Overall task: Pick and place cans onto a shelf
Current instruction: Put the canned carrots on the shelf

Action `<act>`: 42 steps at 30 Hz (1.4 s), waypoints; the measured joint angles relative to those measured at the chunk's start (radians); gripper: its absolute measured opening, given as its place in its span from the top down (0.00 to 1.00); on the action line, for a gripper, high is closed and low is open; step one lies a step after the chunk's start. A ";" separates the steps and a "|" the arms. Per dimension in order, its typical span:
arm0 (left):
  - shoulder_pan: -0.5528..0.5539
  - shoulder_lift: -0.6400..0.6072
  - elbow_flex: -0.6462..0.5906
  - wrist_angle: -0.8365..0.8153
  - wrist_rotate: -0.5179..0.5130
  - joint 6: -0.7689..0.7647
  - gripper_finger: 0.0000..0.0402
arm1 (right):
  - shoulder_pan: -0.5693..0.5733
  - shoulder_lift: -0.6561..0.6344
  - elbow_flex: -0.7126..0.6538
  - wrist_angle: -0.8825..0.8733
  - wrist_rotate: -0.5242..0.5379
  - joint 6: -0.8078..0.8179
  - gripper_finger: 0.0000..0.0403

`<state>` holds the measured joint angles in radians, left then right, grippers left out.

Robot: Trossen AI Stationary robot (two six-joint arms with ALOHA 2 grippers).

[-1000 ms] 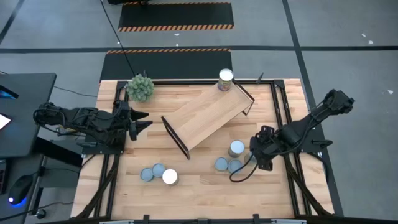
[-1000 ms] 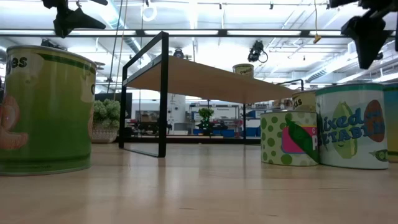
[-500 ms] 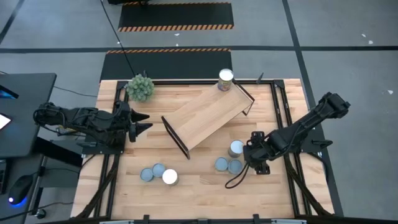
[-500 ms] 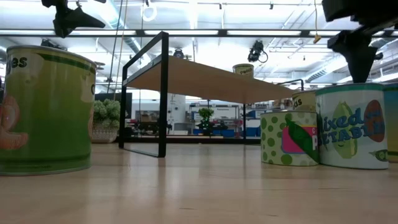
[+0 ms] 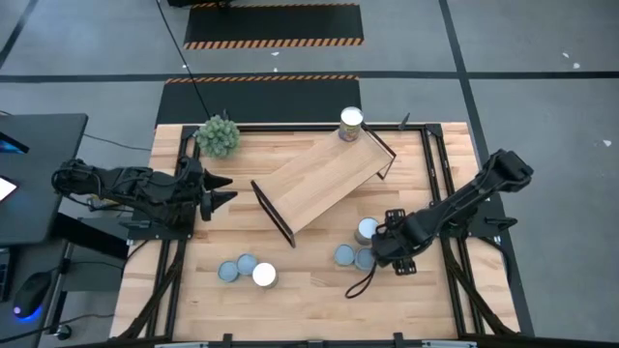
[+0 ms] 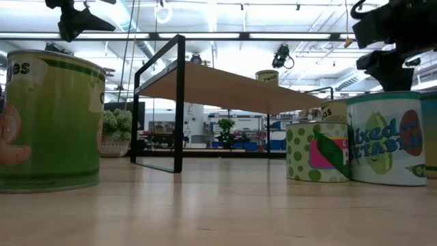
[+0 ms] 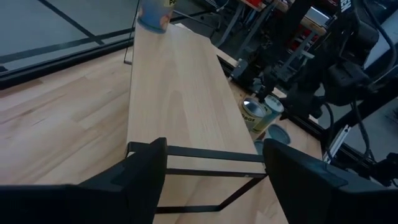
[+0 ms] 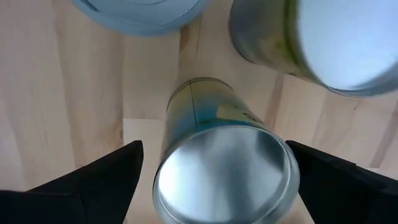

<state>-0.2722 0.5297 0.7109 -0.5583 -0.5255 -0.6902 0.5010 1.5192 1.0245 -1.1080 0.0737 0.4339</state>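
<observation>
The shelf (image 5: 319, 180) stands askew mid-table on its black end frames, with one can (image 5: 351, 124) on its far right end. Four cans stand at the right: a bright-topped one (image 5: 368, 230), two grey-blue ones (image 5: 344, 254) and one hidden from above by my right gripper. My right gripper (image 5: 383, 246) points down, open, just above this group. In its wrist view its fingers (image 8: 93, 180) stand on either side of a silver-topped can (image 8: 224, 177) without touching it. My left gripper (image 5: 224, 193) hangs open in the air at the table's left, facing the shelf (image 7: 180, 81).
Three more cans (image 5: 247, 270) stand near the front left. A spiky green plant ball (image 5: 219, 135) sits at the far left corner. Two neighbouring cans (image 8: 140, 12) (image 8: 336, 43) stand close beside the one under my right gripper. A dark cable loops by the right cans.
My right gripper has come down and toward the table's left, from beside the right group of cans to just above them, rolling its wrist on the way. It has stayed open. The cans and the shelf have not moved.
</observation>
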 joint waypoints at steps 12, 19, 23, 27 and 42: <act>0.000 0.000 0.001 -0.009 0.025 0.006 0.33 | -0.013 0.004 -0.031 0.009 -0.041 -0.127 0.23; 0.000 0.000 0.001 -0.011 0.033 -0.011 0.33 | -0.090 -0.087 0.029 -0.132 -0.050 -0.150 0.21; 0.000 0.000 0.001 -0.011 0.033 -0.011 0.33 | -0.164 -0.126 0.093 -0.220 -0.051 -0.178 0.21; 0.000 0.000 0.001 -0.010 0.041 -0.011 0.33 | -0.250 -0.129 0.189 -0.319 -0.039 -0.226 0.22; 0.040 -0.001 0.020 0.002 0.083 0.078 0.33 | -0.555 -0.032 0.623 -0.462 0.038 -0.461 0.22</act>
<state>-0.2325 0.5285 0.7308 -0.5567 -0.4422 -0.6119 -0.0544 1.4872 1.6473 -1.5704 0.1116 -0.0271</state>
